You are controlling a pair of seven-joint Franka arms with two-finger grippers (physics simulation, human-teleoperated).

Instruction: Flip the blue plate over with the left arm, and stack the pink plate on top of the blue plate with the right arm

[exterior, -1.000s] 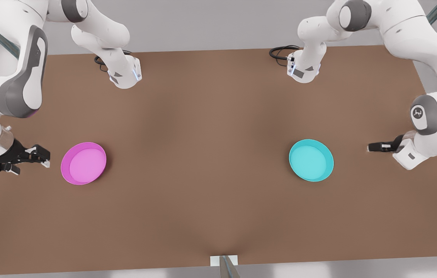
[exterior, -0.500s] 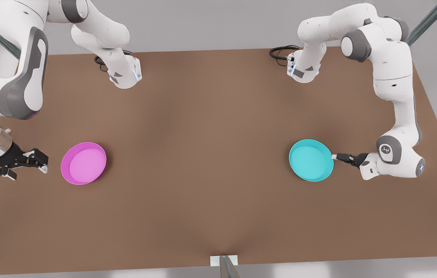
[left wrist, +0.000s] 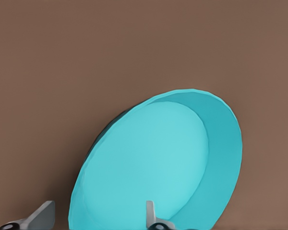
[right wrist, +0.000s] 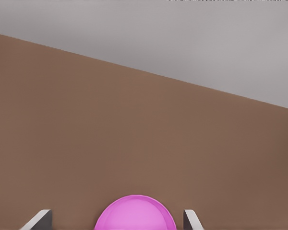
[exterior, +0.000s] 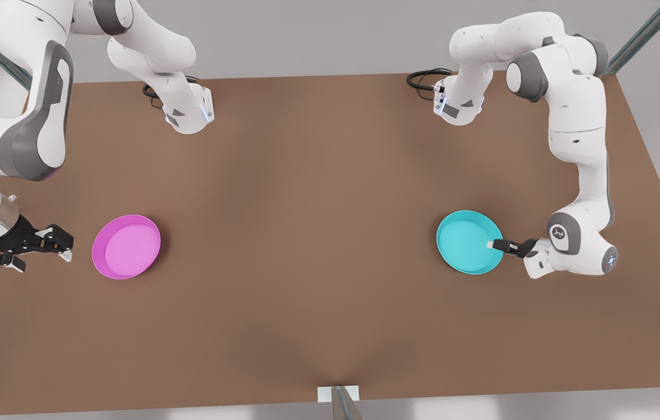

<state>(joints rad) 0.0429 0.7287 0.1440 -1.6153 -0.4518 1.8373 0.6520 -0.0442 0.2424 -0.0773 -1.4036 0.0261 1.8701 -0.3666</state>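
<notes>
The blue plate [exterior: 468, 241] [left wrist: 153, 163] lies upright on the brown table at the front view's right. My left gripper [exterior: 492, 245] [left wrist: 97, 219] is low at the plate's right rim and open. One fingertip [left wrist: 150, 213] is over the plate's inside; the other [left wrist: 42, 215] is outside the rim. At the front view's left, the pink plate [exterior: 126, 246] [right wrist: 135, 213] also lies upright. A short gap to its left, my right gripper [exterior: 68, 247] [right wrist: 116, 224] is open and points at it.
The brown table [exterior: 318, 233] stretches wide between the two plates. Both arm bases [exterior: 189, 114] [exterior: 458, 105] stand at the table's far edge with black cables. A small white bracket [exterior: 338, 394] sits at the near edge.
The left arm has swung down and toward the blue plate, bringing its gripper from well clear of the plate onto its rim. The right gripper has barely shifted.
</notes>
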